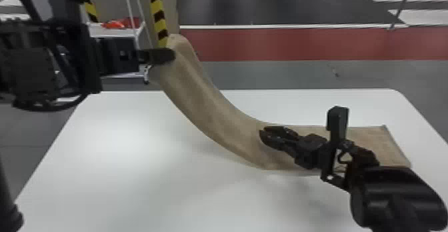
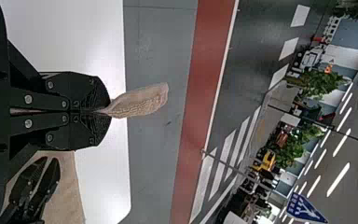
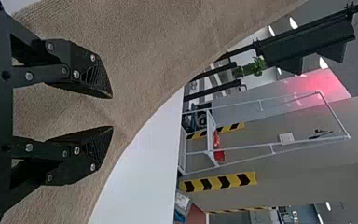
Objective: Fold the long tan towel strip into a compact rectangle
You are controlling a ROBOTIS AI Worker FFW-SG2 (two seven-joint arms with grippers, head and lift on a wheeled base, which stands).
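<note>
Two black grippers are at work over a white table [image 1: 110, 148], as I see it from where I stand. The robot's left gripper [image 1: 171, 55] is clenched on one end of the tan towel strip [image 1: 206, 108], holding it up above the table's far left part. From there the cloth slopes down in a long curve to the robot's right, where the other end lies flat. The right gripper [image 1: 261, 133] is empty, its fingers parted over the lower part of the slope; whether they touch the cloth I cannot tell.

The step in hand looks like bringing the raised end over to make a fold. Done well, the left gripper would carry it rightward in a low, steady arc, keeping the long edges in line. The right gripper should steady the crease lightly, then slip out before the layers close, or it could be trapped or drag the cloth askew.
</note>
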